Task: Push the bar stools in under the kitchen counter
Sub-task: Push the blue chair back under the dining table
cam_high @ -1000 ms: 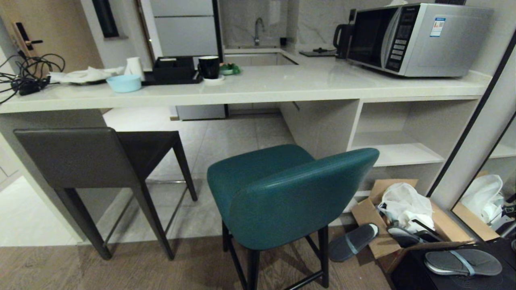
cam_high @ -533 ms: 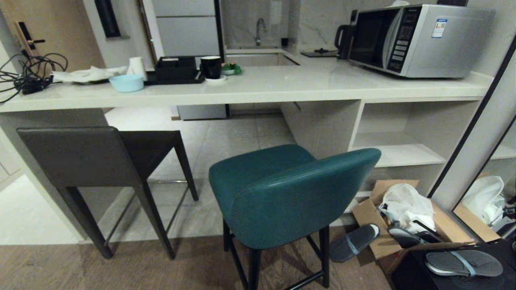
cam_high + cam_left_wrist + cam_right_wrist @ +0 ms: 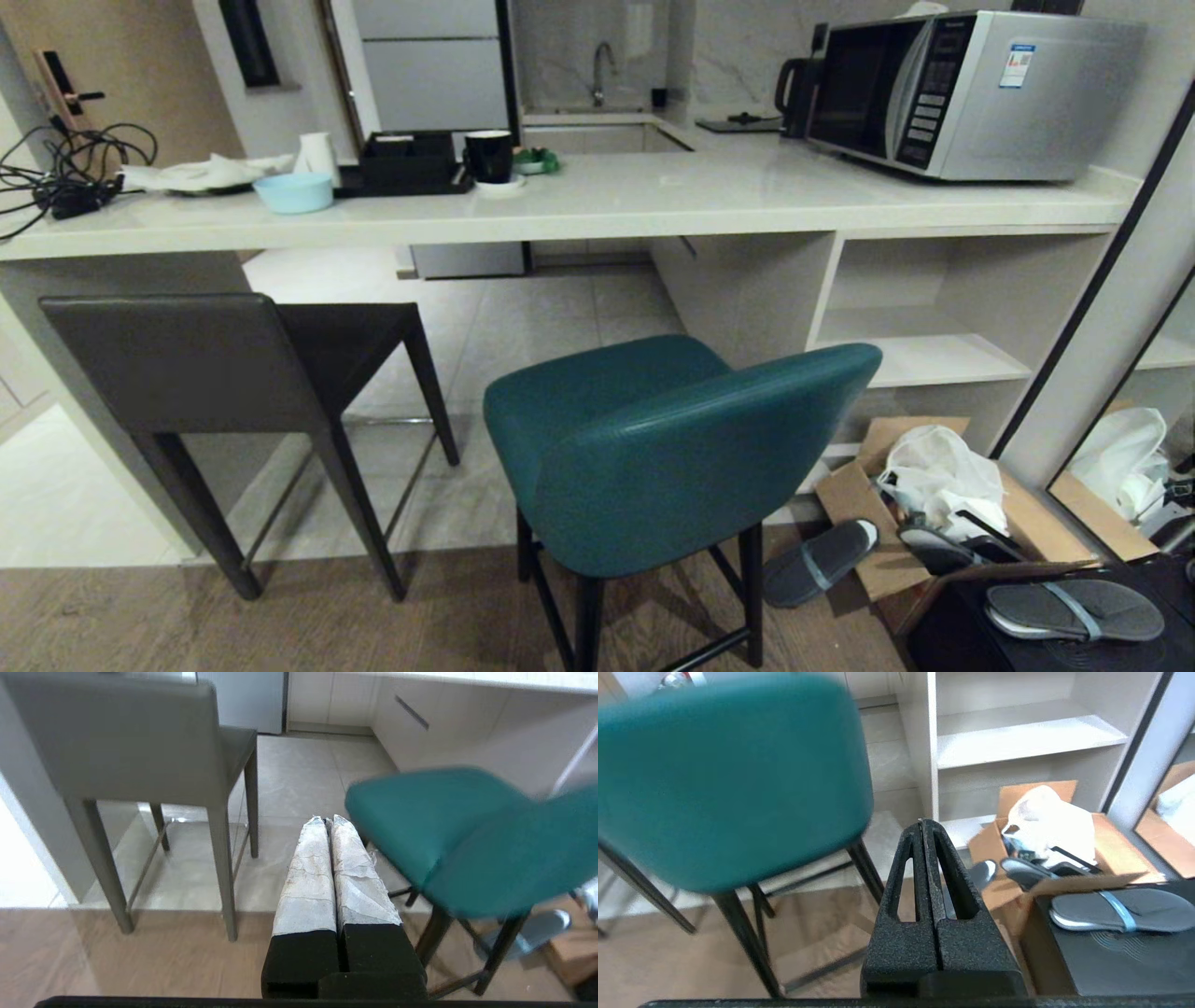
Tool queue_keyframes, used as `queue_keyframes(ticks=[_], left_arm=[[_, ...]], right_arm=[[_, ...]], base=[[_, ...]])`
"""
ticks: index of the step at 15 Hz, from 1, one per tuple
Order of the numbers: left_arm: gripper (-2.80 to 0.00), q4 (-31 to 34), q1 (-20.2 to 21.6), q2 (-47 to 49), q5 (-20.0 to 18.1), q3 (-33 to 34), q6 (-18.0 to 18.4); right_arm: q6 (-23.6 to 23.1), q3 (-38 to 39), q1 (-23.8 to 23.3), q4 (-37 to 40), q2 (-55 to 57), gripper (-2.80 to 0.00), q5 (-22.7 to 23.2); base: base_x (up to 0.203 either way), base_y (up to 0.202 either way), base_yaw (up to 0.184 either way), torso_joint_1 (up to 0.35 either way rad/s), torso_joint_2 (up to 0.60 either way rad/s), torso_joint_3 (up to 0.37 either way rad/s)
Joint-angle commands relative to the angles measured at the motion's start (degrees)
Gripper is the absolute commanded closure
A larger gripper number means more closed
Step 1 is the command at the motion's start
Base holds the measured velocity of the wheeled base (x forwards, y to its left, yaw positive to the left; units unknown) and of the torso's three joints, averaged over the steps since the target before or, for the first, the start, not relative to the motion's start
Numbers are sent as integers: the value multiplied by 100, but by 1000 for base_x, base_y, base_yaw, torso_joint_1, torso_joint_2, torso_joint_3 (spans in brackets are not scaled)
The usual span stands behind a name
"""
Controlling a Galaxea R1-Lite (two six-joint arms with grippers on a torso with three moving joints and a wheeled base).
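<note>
Head view — bench: the white kitchen bench [image 3: 597, 201] runs across the room, open shelves [image 3: 934, 355] at its right end.
Head view — grey stool: the dark grey stool [image 3: 233, 373] stands at the left; its seat seems partly under the slab, its back and rear legs out on the wooden floor.
Head view — teal stool: the teal stool [image 3: 672, 448] stands wholly clear of the bench, nearer the robot, back towards it.
Head view — arms: neither shows here.
Left wrist view — left tool: the left tool [image 3: 328, 821] is clenched on nothing, in the air between the two stools, touching neither.
Right wrist view — right tool: the right tool [image 3: 923, 823] is pressed together and empty, just beside the teal stool's back, above a cardboard box [image 3: 1017, 849] and slippers [image 3: 1115, 910].
Progress: nothing pushed home yet, by my reckoning — both stools remain to be done, the teal one having farther to go.
</note>
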Motion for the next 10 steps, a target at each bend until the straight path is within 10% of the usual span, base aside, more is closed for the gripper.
queue_keyframes(ticks=[1, 6, 10], left_arm=[[0, -887, -316, 2377, 75, -471, 39], [0, -4255, -2819, 5904, 2159, -678, 70], [0, -5344, -4156, 7464, 3213, -871, -300]], right_arm=[[65, -469, 22, -1171, 2480, 0, 1], [194, -1627, 36, -3621, 6020, 0, -14], [377, -2738, -15, -4711, 8012, 0, -22]], base=[[0, 0, 0, 0, 0, 0], [0, 0, 0, 0, 0, 0], [0, 0, 0, 0, 0, 0]])
